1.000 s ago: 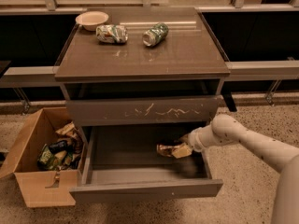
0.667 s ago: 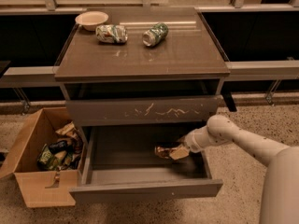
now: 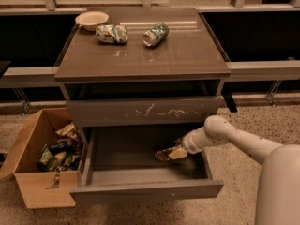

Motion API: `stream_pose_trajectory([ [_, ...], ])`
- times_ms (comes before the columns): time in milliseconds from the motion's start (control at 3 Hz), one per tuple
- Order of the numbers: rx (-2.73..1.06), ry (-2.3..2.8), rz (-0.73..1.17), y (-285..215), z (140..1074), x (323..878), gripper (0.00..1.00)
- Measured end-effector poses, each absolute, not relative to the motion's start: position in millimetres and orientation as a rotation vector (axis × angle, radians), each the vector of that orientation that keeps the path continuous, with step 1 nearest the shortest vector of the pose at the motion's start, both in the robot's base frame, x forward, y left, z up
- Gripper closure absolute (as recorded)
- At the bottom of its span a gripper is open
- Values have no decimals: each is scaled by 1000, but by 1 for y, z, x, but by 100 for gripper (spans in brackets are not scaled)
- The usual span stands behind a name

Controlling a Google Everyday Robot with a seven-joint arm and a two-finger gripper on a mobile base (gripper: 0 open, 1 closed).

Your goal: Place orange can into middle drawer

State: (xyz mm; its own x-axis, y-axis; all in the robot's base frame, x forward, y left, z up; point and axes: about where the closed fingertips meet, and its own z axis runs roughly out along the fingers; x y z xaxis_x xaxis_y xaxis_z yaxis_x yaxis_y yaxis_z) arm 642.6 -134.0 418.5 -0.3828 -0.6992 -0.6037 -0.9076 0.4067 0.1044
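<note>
Now gripper (image 3: 174,152) inside middle drawer (image 3: 145,191) clasps orange can (image 3: 162,154), axis left-right.

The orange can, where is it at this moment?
In the camera view, the orange can is inside the open middle drawer, right of centre, at the tip of the gripper, below the scratched drawer front.

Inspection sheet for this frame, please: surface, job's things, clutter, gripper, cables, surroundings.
Surface: cabinet top, carrying three loose items.
Job's things: orange can inside the open middle drawer, right of centre.
Clutter: bowl, white-and-green can and green can on top; cardboard box of packets on the floor.
Gripper: gripper inside the drawer, at the orange can.
Cables: nothing seen.
Surroundings: scratched drawer front above; speckled floor.
</note>
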Motion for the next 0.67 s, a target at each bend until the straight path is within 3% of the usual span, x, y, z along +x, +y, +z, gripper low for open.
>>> stream_pose_trajectory([
  [333, -1336, 2139, 639, -137, 428, 637, 0],
  [667, -1280, 2053, 713, -149, 451, 614, 0],
])
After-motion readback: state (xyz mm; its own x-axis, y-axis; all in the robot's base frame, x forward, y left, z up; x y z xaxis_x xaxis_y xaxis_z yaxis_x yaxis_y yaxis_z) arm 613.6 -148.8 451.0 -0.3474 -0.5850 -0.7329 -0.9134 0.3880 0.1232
